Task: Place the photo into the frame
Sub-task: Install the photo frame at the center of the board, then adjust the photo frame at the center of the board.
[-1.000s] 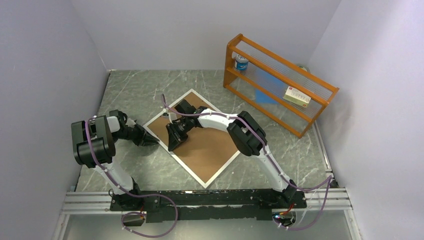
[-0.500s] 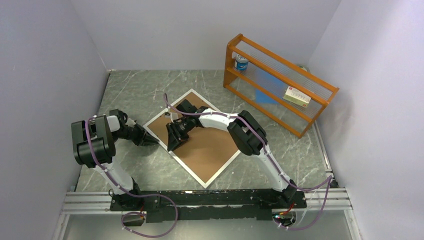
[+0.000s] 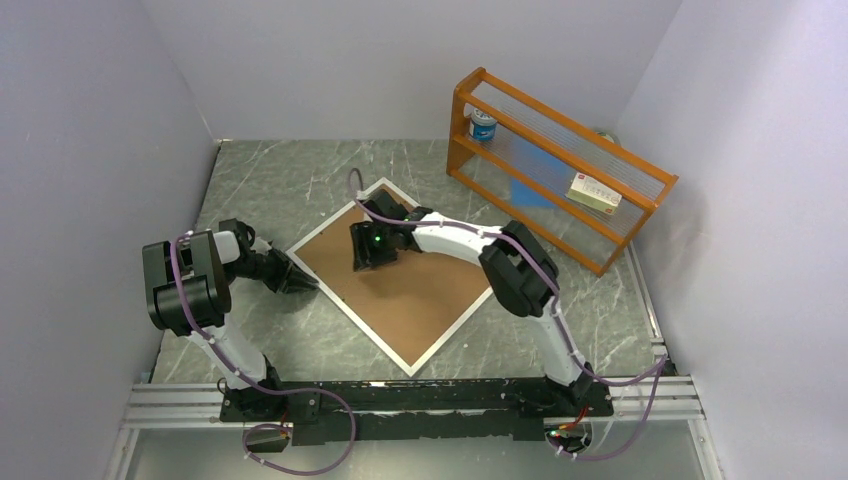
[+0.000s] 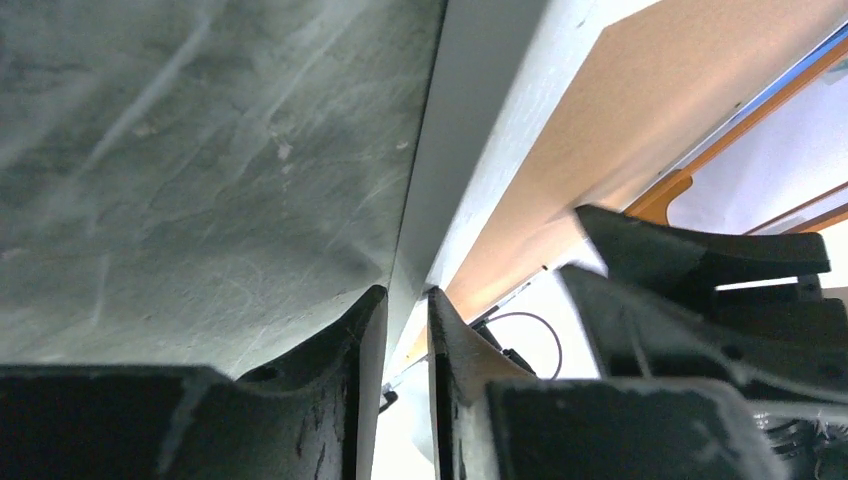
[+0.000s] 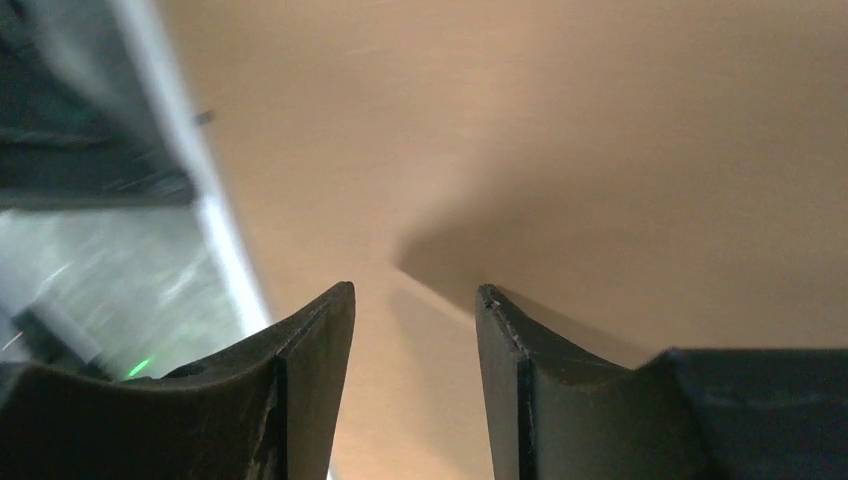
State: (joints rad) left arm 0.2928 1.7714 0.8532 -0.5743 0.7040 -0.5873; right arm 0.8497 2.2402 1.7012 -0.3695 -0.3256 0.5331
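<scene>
Left wrist | left fingers (image 4: pixel 335 350) pinch flat white frame (image 4: pixel 480 100) | right fingers (image 5: pixel 310 350) spread above matte brown board (image 5: pixel 600 150)

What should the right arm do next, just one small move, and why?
Probably move the right gripper across the backing board toward the frame's far right edge: its jaws stand open and empty over the brown board, while the left gripper pinches the frame's edge. The photo isn't visible.
</scene>
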